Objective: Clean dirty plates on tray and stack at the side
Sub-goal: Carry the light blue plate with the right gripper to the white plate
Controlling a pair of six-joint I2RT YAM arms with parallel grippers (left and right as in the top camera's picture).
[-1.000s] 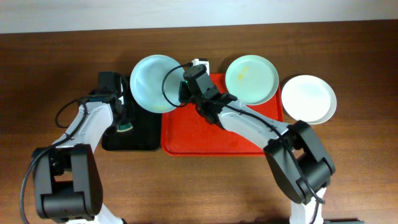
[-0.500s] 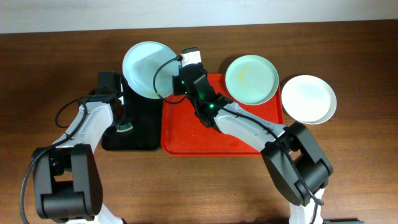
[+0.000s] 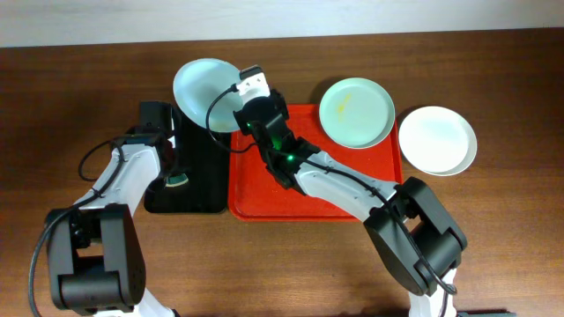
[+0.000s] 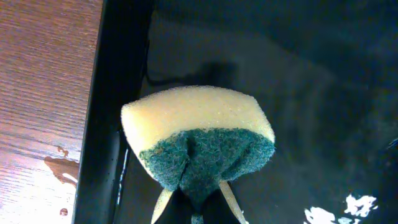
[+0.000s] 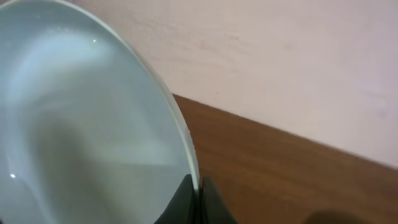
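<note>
Pinching the blue plate (image 3: 201, 81) by its near-right rim in the right gripper (image 5: 198, 198), clamped tight, aloft over the black tray's (image 3: 198, 189) far edge. Tilted, hollow side up, oval lying left-right. Squeezing a sponge (image 4: 198, 140) in the left gripper (image 4: 196, 205). Over right: mint plate (image 3: 356, 112) on the tray (image 3: 264, 194), white plate (image 3: 438, 139) just off it.

No word, label, brand mark, number or sign can be read in any view. The red tray (image 3: 264, 189), the pale blue plate (image 3: 201, 84) held off its far left corner, the mint green plate (image 3: 356, 112) at its far right corner and the white plate (image 3: 437, 139) on the surface to its right all show plain faces. So do the black tray (image 3: 189, 189) just left of the red tray and the sponge (image 4: 198, 134) over that black tray.
</note>
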